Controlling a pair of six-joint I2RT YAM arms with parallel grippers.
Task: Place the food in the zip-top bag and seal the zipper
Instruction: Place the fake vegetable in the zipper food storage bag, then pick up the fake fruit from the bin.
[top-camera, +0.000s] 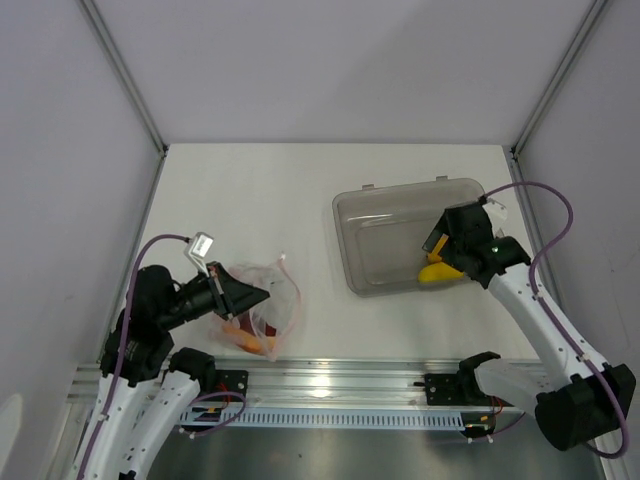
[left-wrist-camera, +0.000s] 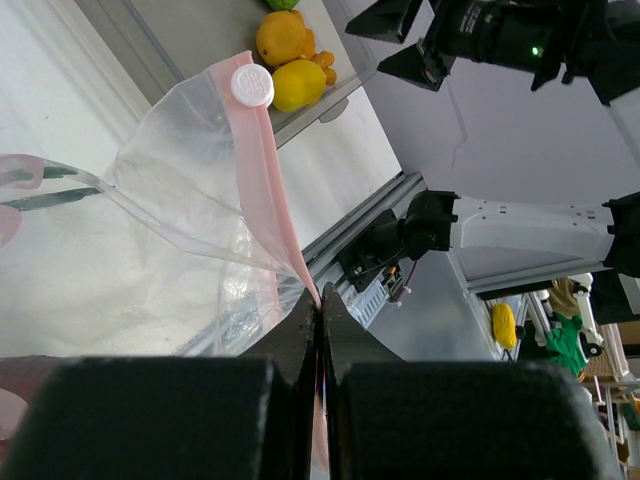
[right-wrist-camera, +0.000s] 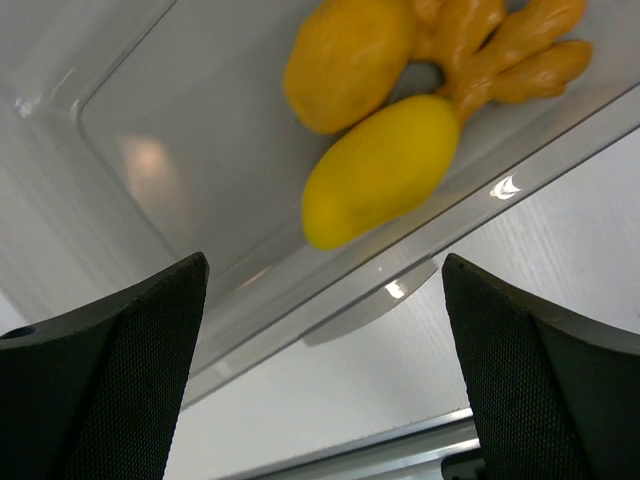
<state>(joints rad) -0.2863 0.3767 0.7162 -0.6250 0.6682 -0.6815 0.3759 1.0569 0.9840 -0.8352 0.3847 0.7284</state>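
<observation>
The clear zip-top bag (top-camera: 272, 305) lies at the near left with orange and red food (top-camera: 258, 344) inside it. My left gripper (top-camera: 262, 294) is shut on the bag's pinkish-red zipper (left-wrist-camera: 268, 190) at the strip's end, and holds the mouth up. Over the near right corner of the grey bin (top-camera: 400, 215), my right gripper (right-wrist-camera: 322, 262) stands open and holds nothing. Below and just beyond its fingers, a yellow fruit (right-wrist-camera: 385, 170), an orange fruit (right-wrist-camera: 345, 60) and a knobbly orange piece (right-wrist-camera: 510, 50) lie in the bin.
The bin's rim (right-wrist-camera: 400, 275) with a small tab runs across between the right fingers. An aluminium rail (top-camera: 330, 380) borders the table's near edge. Grey walls close off the back and both sides.
</observation>
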